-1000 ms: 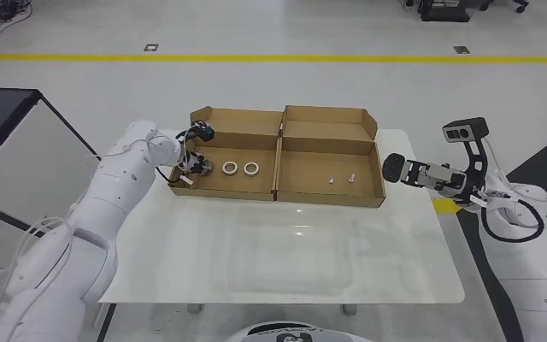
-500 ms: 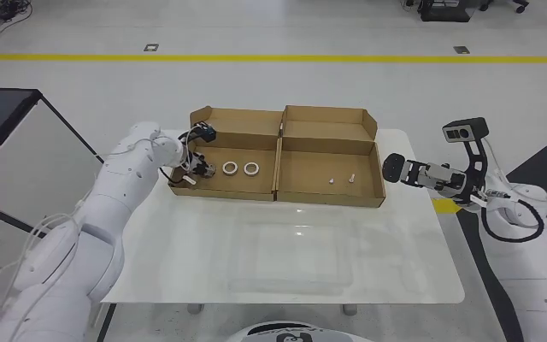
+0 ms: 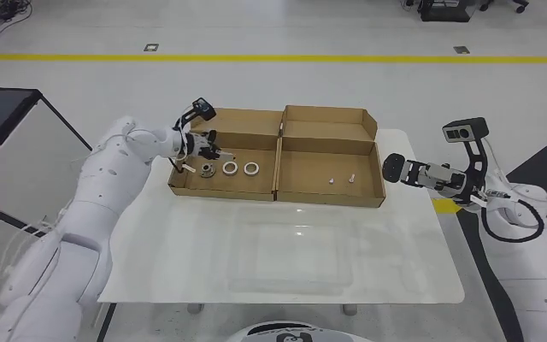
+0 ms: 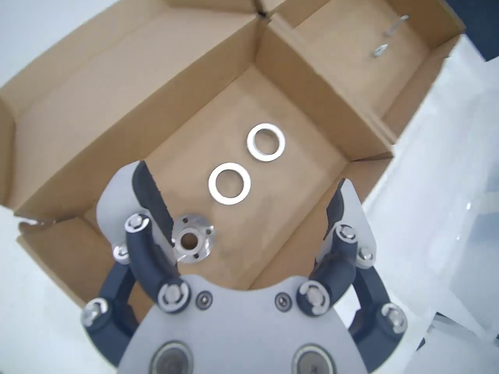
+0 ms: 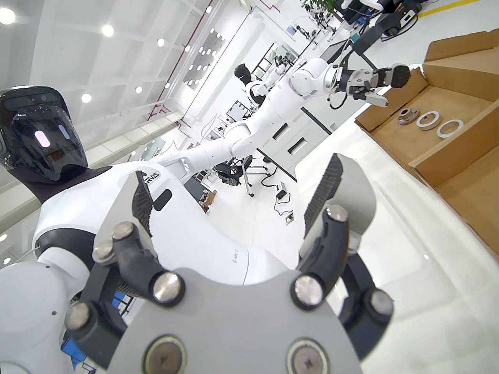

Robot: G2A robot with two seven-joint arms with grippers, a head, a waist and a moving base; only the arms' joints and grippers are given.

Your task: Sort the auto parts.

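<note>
Probably rigid, dense and slick, the flanged metal hub (image 4: 192,240) lies flat in the cardboard box (image 4: 117,91) beside a flat ring (image 4: 229,184), close to the empty, wide-open left gripper (image 4: 242,190); grip across the flange rim.

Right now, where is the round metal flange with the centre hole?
The round metal flange lies in the left brown cardboard box in the top view, next to two flat silver rings and just under the left gripper, its fingers open.
</note>
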